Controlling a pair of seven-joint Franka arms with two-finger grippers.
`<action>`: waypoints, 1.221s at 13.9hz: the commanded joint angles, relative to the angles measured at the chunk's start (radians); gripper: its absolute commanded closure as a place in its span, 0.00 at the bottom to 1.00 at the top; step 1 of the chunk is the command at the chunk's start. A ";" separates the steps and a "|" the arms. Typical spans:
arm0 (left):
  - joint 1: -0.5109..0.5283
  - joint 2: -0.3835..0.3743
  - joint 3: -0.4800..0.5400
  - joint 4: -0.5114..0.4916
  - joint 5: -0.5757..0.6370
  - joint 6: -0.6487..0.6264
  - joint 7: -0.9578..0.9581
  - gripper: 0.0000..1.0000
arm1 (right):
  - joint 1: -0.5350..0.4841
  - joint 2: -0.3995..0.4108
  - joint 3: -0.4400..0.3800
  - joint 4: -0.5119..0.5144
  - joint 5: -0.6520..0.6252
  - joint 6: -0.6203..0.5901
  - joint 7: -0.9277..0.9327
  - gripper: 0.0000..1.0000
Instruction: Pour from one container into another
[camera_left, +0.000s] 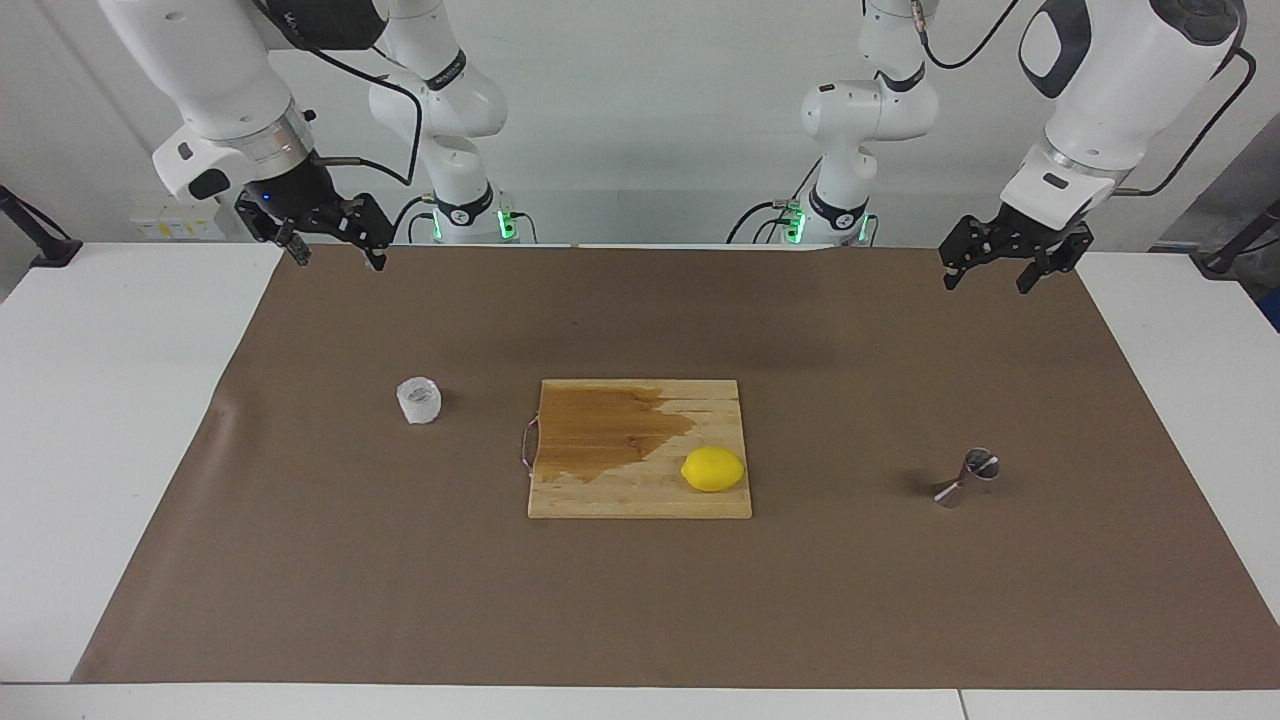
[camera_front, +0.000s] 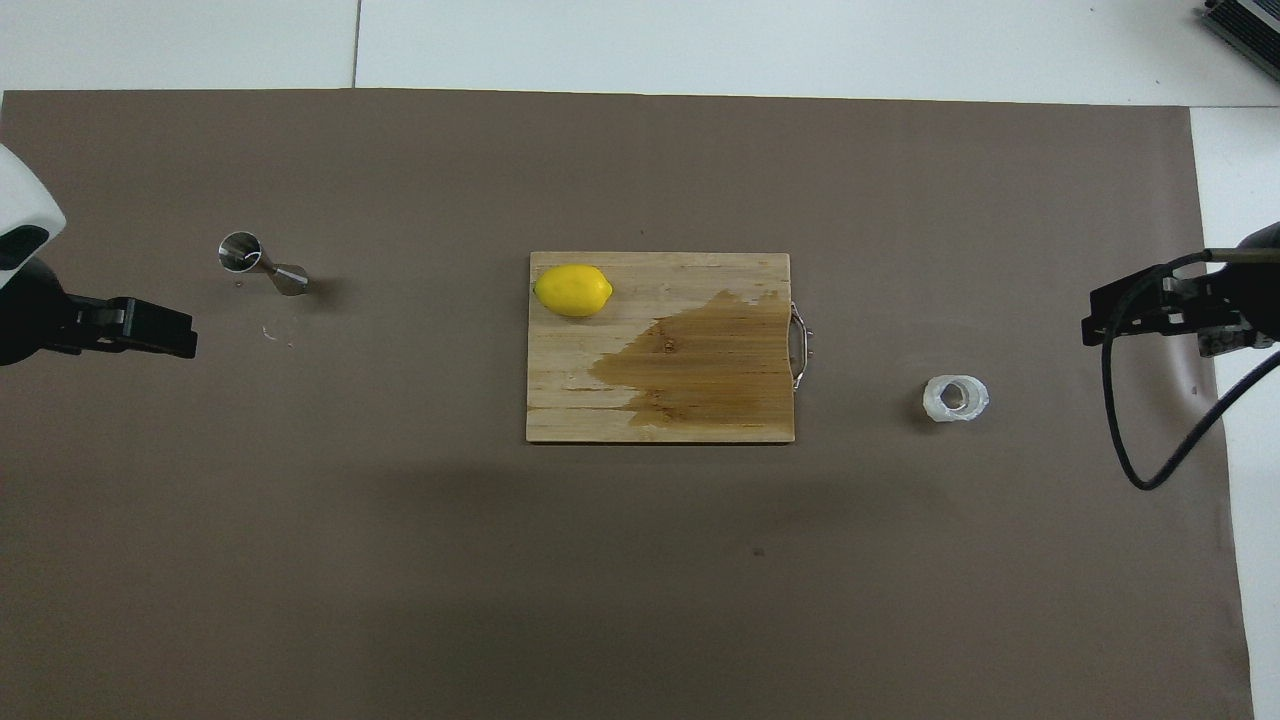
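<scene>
The translucent crinkled plastic cup (camera_left: 418, 400) stands on the brown mat toward the right arm's end; it also shows in the overhead view (camera_front: 956, 398). The steel jigger (camera_left: 968, 478) stands upright toward the left arm's end, also in the overhead view (camera_front: 262, 265). My right gripper (camera_left: 338, 258) is open and empty, raised over the mat's edge near its base, well apart from the cup; in the overhead view (camera_front: 1100, 325) only part of it shows. My left gripper (camera_left: 986, 282) is open and empty, raised over the mat, apart from the jigger, and shows in the overhead view (camera_front: 165, 335).
A wooden cutting board (camera_left: 600, 490) lies mid-table with a dark wet stain on its part nearer the robots and a yellow lemon (camera_left: 713, 469) on its corner toward the jigger. A metal handle (camera_front: 800, 345) is on the board's side facing the cup. A black cable (camera_front: 1150, 470) hangs by the right gripper.
</scene>
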 joint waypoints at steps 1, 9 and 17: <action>0.027 0.063 -0.002 0.073 -0.047 -0.013 -0.015 0.00 | -0.014 -0.017 0.007 -0.020 0.023 -0.007 0.010 0.00; 0.137 0.387 -0.002 0.369 -0.206 -0.002 -0.449 0.00 | -0.014 -0.017 0.007 -0.020 0.022 -0.007 0.011 0.00; 0.235 0.643 0.005 0.513 -0.300 0.053 -0.978 0.00 | -0.014 -0.017 0.007 -0.020 0.023 -0.007 0.011 0.00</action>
